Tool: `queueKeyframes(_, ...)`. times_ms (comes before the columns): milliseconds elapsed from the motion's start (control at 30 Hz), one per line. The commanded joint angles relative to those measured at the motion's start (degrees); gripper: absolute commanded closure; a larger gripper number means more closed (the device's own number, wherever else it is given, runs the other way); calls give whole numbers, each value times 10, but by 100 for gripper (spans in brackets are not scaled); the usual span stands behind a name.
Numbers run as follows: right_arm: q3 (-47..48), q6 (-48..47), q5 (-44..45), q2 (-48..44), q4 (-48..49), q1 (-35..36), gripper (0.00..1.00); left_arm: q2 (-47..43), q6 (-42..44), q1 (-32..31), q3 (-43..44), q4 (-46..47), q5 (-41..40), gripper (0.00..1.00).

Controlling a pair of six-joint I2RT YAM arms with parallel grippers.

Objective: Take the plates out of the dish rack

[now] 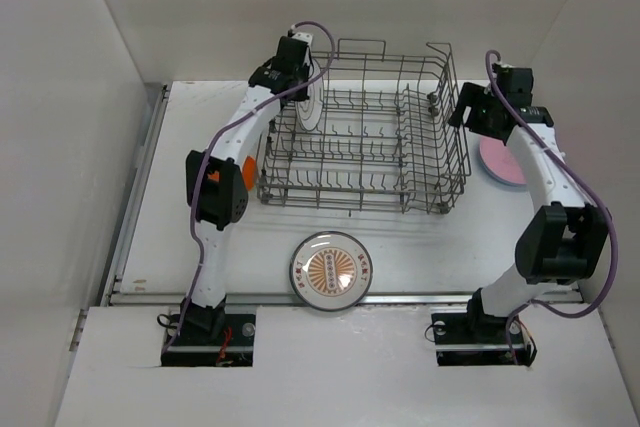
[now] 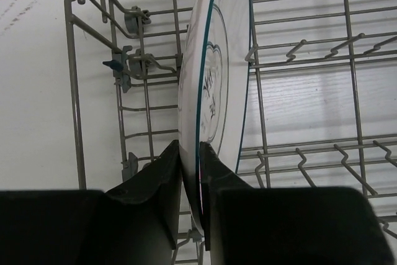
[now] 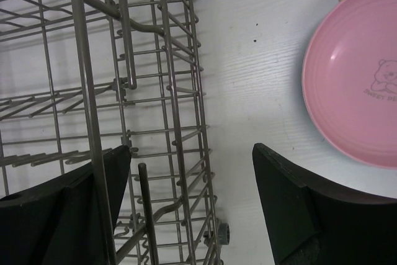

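From above, the dish rack (image 1: 360, 202) sits mid-bench with one teal-rimmed plate (image 1: 311, 97) standing on edge at its left end, the left arm reaching over it. A white patterned plate (image 1: 331, 270) lies flat on the bench (image 1: 440, 257) in front of the rack, and a pink plate (image 1: 500, 162) lies just beside the rack's right wall.

In the left wrist view, the left jaws pinch the near edge of the teal-rimmed plate, one on each face, with the rack's tines (image 2: 298, 60) close by. The lift should probably go straight along the plate's own plane, without twisting, until the rim clears the tines and the rack wall. Only then should it tilt toward open bench.

In the right wrist view, the right jaws are spread and hold nothing, over the rack's right edge. They are best kept out of the way.
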Motion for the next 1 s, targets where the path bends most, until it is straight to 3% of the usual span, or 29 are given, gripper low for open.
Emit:
queueKeyframes(0,39,-8,-6,11,10,4,15,-26,-6,7,31,-40,70,100)
queueKeyframes(233,70,-8,-6,35,10,4,17,-38,-12,7,126,-79,87,100)
queueKeyframes(433,100,-8,-6,54,5,4,18,-56,2,14,133,-84,111,100)
queueKeyframes(633,114,-8,-6,59,-1,4,18,-67,-56,47,152,-102,191,100)
queueKeyframes(967,102,-8,-17,45,11,4,18,-111,-67,82,135,-140,263,100)
